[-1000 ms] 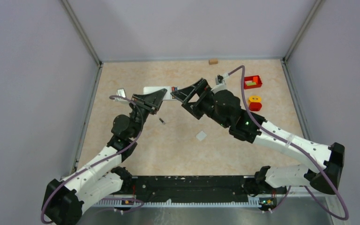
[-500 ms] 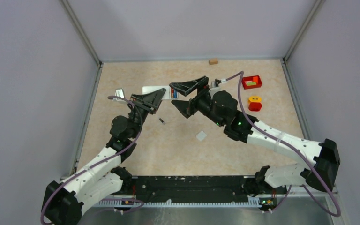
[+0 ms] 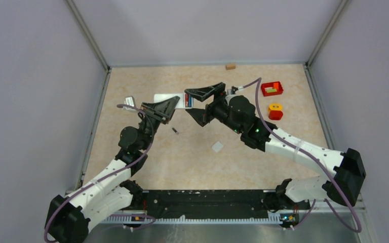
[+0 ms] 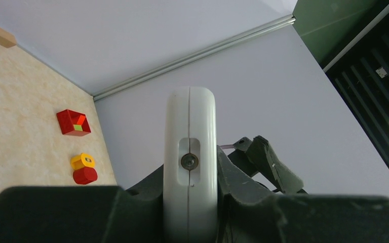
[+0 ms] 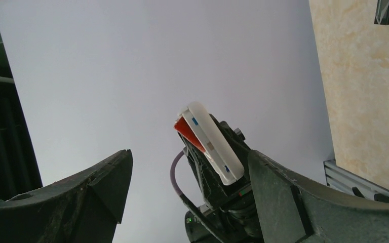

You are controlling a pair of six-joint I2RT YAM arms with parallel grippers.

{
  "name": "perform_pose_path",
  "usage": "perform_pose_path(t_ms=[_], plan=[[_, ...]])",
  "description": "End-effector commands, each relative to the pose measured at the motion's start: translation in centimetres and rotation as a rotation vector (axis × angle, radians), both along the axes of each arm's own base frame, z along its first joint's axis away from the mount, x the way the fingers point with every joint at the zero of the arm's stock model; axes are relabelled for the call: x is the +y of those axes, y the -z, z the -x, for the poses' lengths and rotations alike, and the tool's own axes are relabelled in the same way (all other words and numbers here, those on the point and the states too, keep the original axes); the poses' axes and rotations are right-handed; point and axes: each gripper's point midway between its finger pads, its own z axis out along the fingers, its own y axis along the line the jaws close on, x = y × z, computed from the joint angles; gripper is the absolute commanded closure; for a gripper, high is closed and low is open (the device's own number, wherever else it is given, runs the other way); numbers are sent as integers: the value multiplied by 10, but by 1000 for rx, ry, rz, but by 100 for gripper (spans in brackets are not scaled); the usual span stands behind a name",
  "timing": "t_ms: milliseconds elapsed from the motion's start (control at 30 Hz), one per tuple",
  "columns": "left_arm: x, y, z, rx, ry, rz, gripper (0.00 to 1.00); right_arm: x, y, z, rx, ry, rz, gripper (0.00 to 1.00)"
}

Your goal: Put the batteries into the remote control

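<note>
The left gripper (image 3: 163,108) is clamped narrowly on the remote control (image 4: 189,167) and holds it raised above the far middle of the table (image 3: 152,159). In the left wrist view the white handset stands between the dark fingers, seen end-on, with a small round emitter set in its tip.

The remote's long axis runs across the table from left to right. Its free end points at the right gripper (image 5: 188,156), whose jaws are spread wide and hold nothing. From the right wrist camera the handset sits straight ahead, framed between the two open fingers but apart from both. A red patch and small blue marks show along one face. Whether these are batteries already seated cannot be told.

Below, a loose battery (image 3: 174,130), a slim dark cylinder, lies on the table just toward the near side of the left gripper. It is nearer the left arm, but that arm is occupied, and the empty right gripper is not going down for it but stays raised at the remote's free end, starting to close there.

Farther out, a small white square (image 3: 217,147) lies mid-table. A red box (image 3: 272,88) and a yellow and red piece (image 3: 275,111) sit at the far right, and a wooden block (image 3: 230,66) rests by the back wall.
</note>
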Motion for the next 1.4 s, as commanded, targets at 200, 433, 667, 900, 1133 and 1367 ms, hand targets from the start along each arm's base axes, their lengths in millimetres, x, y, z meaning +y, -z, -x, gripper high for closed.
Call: perform_pose_path(t_ms=[200,433,667,900,1133,1367], plan=[[1,-18,15,-71,53,63,100,-13,-3,-21,25,43,-24,19],[-1,-16,15,-76,59,63,100,-5,5,-18,45,-5,-8,33],[-1,-18,15,-83,59,63,100,-1,8,-15,50,-32,-7,44],[0,-21,14,-89,53,65,100,2,14,-10,75,-60,-17,62],[-2,-28,12,-98,51,66,100,3,20,-6,79,-67,-5,73],[-1,-29,7,-73,33,53,100,1,25,-4,50,-73,49,80]])
